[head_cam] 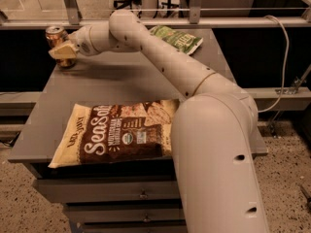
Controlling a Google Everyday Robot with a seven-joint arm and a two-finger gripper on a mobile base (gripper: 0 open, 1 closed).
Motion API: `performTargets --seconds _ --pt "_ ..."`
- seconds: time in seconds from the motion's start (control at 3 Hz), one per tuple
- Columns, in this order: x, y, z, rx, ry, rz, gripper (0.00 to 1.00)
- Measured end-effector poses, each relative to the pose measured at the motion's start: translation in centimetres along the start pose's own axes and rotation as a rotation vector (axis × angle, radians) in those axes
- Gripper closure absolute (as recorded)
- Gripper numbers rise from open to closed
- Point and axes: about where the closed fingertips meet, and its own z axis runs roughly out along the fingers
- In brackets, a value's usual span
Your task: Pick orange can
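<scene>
Grey metal makes up the surface point(121, 81), a flat-topped cabinet with drawers point(141, 193) below and a rail point(194, 21) running behind its far edge. At its far left corner stands the orange can point(55, 34), upright with its long axis vertical and its silver top showing. The pincer point(62, 52) sits right against the can, its tan tip covering the middle of the body on the near side, so the can's upper part and base are in view. Whether the pincer is clamped on the can or merely set against it cannot be told from this angle. The single arm point(160, 57) reaches to it across the surface from the right of the picture, so the can lies just beyond and slightly left of the pincer's tip. A green snack bag point(177, 38) lies well apart at the far right of the surface, and a large brown sea salt chip bag point(116, 137) lies flat near the front edge, partly behind the arm's base.
</scene>
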Motion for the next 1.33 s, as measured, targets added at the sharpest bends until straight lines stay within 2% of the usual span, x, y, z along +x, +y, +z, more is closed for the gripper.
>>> performTargets --seconds 0.33,0.67,1.0,1.33 --pt "-1.3 -0.2 -1.2 -0.027 -0.049 0.014 0.94" --pt "-3.2 0.3 -4.6 -0.035 -0.087 -0.023 1.0" --pt "-4.0 0.3 -11.1 -0.001 -0.109 -0.067 1.0" --pt "-3.5 -0.3 -12.4 0.018 -0.106 -0.065 1.0"
